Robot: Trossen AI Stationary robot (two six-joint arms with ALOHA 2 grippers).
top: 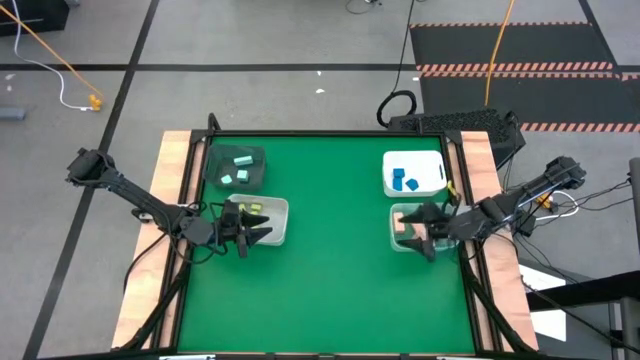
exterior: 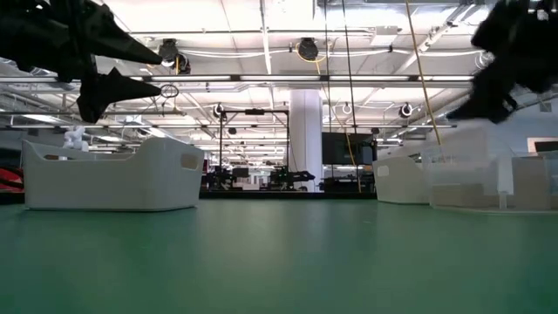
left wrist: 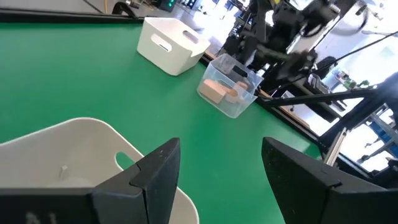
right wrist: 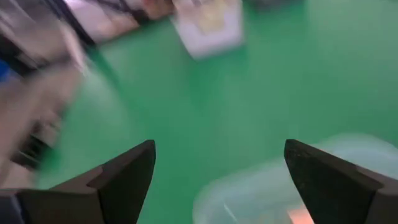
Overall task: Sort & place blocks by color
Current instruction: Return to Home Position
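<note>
Green table mat (top: pixel 330 260) with 4 bins and no loose pieces visible on it; sorting looks finished.

- Mint blocks (top: pixel 240 168) in the dark grey bin (top: pixel 212 160).
- Yellow-green blocks (top: pixel 250 209) in the near-left light grey bin (top: pixel 283 222).
- Blue blocks (top: pixel 404 180) in the white bin (top: pixel 436 170).
- Tan blocks (left wrist: pixel 219 91) in the right clear bin (left wrist: pixel 239 107).

Left gripper (left wrist: pixel 221 146) hangs over the near-left light grey bin, fingers spread, holding nothing. Right gripper (right wrist: pixel 219 146) hangs over the right clear bin, also spread and empty.

Handling, as judged: the pieces look small, rigid and light, with smooth flat faces. Best hold would be a pinch on 2 opposite faces, and across the short side on bars.

Orientation: the tan pieces lie flat on the bin floor. Long axes of the others are too small to tell.
</note>
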